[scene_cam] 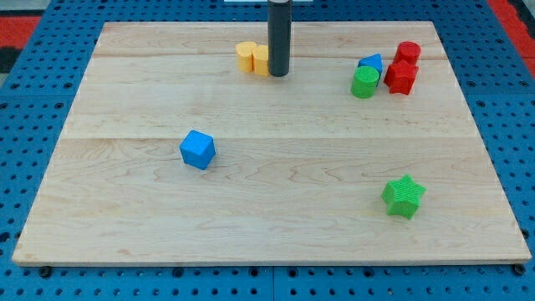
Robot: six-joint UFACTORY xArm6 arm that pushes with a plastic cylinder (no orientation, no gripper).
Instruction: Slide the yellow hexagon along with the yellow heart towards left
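Two yellow blocks sit side by side near the view's top centre of the wooden board [125,100]. The left one [246,56] looks like the yellow heart. The right one [261,60] looks like the yellow hexagon, partly hidden by the rod. My tip [278,73] is at the end of the dark upright rod. It stands right against the right side of the right yellow block.
A blue cube [197,150] lies left of centre. A green star [404,196] lies at the lower right. At the upper right a green cylinder [364,83], a blue block [371,64] and two red blocks [400,76] [408,53] cluster together.
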